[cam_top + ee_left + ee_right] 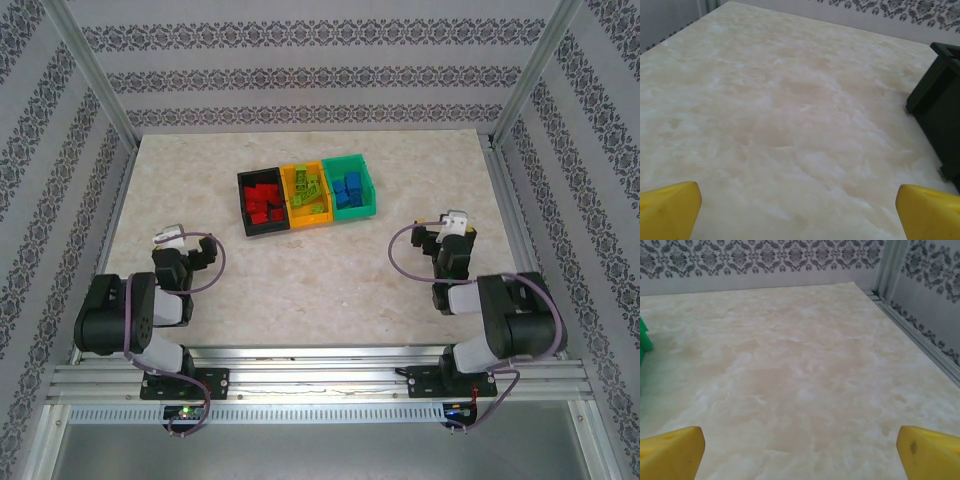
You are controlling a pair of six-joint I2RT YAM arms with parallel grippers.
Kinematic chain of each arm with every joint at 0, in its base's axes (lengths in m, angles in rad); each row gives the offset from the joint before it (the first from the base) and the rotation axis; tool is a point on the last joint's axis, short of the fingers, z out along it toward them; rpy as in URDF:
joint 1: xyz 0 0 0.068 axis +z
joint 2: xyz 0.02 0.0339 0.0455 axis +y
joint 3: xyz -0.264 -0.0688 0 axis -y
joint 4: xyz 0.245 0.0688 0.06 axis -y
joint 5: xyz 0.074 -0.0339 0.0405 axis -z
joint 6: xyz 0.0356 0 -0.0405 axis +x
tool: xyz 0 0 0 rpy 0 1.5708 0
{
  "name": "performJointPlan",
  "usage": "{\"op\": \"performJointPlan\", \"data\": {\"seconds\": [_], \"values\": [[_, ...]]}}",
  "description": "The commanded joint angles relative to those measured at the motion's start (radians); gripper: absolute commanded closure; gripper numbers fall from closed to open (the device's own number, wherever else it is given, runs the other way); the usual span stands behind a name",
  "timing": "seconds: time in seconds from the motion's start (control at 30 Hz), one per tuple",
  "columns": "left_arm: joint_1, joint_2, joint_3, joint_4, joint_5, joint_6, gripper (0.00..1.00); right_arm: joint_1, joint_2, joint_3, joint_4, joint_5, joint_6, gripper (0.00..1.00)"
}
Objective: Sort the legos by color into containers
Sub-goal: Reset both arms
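Smooth, cream-marbled table (300, 300), flat and matte, fenced by an aluminium frame (105, 90) and patterned wallpaper walls (300, 60). Toward the far middle, three small open-topped rectangular containers of hard plastic, joined in a slightly skewed row: black bin (244, 205) heaped with red legos (264, 200), orange-yellow bin (308, 222) with lime green legos (308, 190), green bin (362, 208) with blue legos (348, 192). Small, blocky, studded bricks, every visible one inside a bin of its own colour group. Wide bare marble on every side of the row, and between the row and both arms. Left gripper (186, 240) near the left edge, well apart from the black bin, yellow wedge-shaped fingertips (670, 207) spread wide over bare table, nothing between them. Right gripper (452, 228) likewise parted and empty, near the right rail, with a corner of the green bin at the left border of its wrist view.
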Motion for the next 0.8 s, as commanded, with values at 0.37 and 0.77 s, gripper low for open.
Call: {"op": "performJointPlan", "data": {"seconds": [0.37, 0.77], "values": [[0.009, 0.101, 0.026, 0.214, 0.145, 0.056, 0.01, 0.002, 0.025, 0.079, -0.061, -0.084, -0.044, 0.02], [0.009, 0.108, 0.019, 0.237, 0.143, 0.054, 0.01, 0.002, 0.024, 0.079, -0.06, -0.104, -0.05, 0.02]]}}
